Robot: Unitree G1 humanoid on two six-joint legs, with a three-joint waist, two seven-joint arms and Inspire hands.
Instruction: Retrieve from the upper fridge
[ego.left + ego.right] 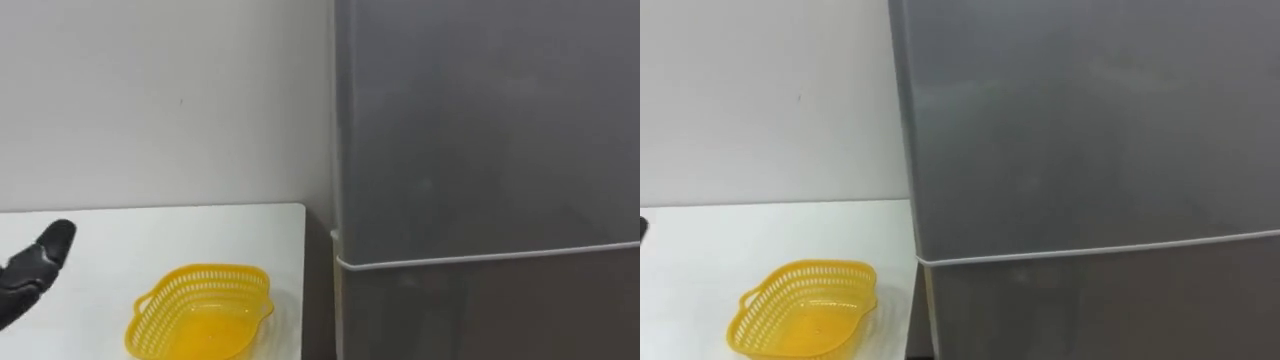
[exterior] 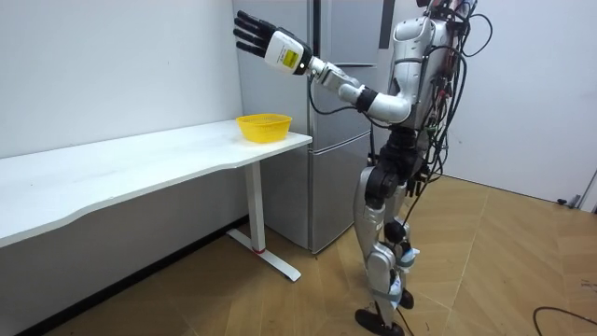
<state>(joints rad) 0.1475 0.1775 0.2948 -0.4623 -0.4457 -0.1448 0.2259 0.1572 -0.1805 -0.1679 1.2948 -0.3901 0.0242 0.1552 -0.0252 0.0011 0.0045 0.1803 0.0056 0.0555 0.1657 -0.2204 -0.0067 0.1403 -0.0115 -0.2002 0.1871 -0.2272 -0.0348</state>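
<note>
The grey fridge's upper door is closed and stands right in front of me; a pale seam divides it from the lower door. My left hand is raised at the lower left, over the white table, with its fingers straight. In the room view this left hand is held high, fingers spread, beside the fridge's upper left corner and clear of the door. Nothing is in the hand.
An empty yellow mesh basket sits on the white table near the end that meets the fridge. The table runs along the wall to my left. I stand on a wooden floor facing the fridge.
</note>
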